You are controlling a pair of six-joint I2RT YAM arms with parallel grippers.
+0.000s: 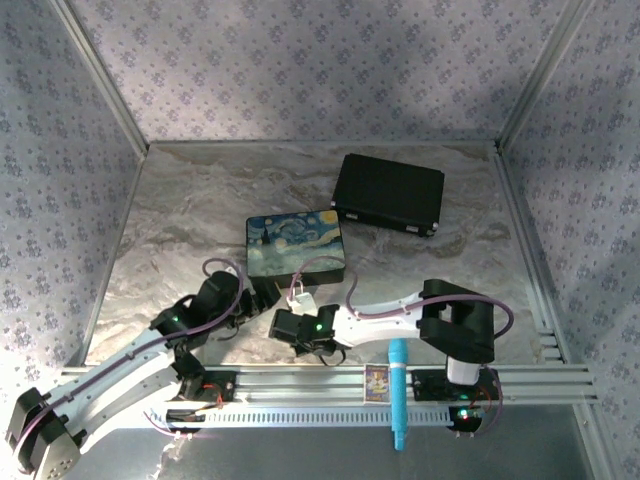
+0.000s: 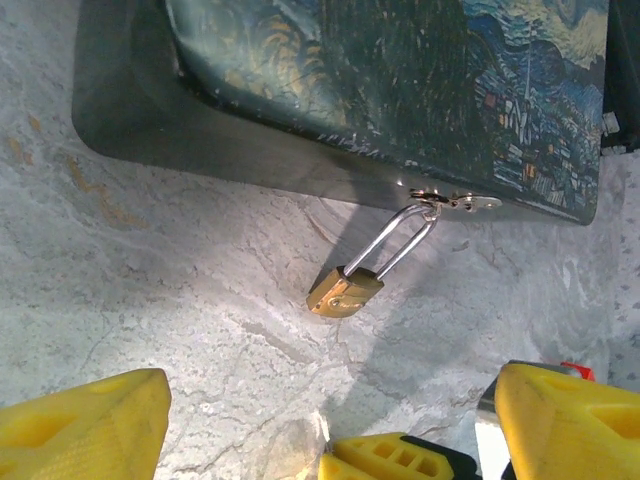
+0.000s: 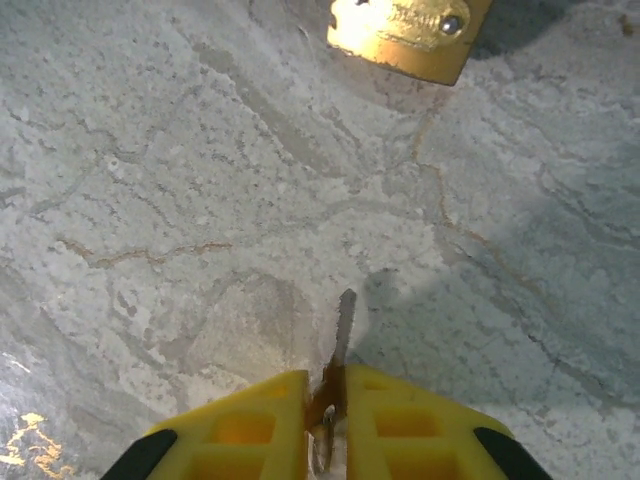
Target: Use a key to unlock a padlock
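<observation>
Marble counter (image 2: 150, 300) lay under the little padlock (image 2: 345, 291), hooked onto the painted box (image 2: 400, 70). Right pincer (image 3: 328, 388) pinched the thin key (image 3: 343, 328) tight. Left pincer (image 2: 325, 425) was wide open.

Right wrist view: bare marble tabletop (image 3: 200, 200) runs from key (image 3: 343, 330) tip, frame centre, up to padlock (image 3: 408, 30) at top edge. Nothing in your lane.
Left wrist view: painted box (image 2: 400, 90) wall blocks just behind padlock; shackle hooked on hasp (image 2: 458, 201).
Top view: black case (image 1: 388, 193) upper right, corner up against box. Tabletop left of box open.
</observation>
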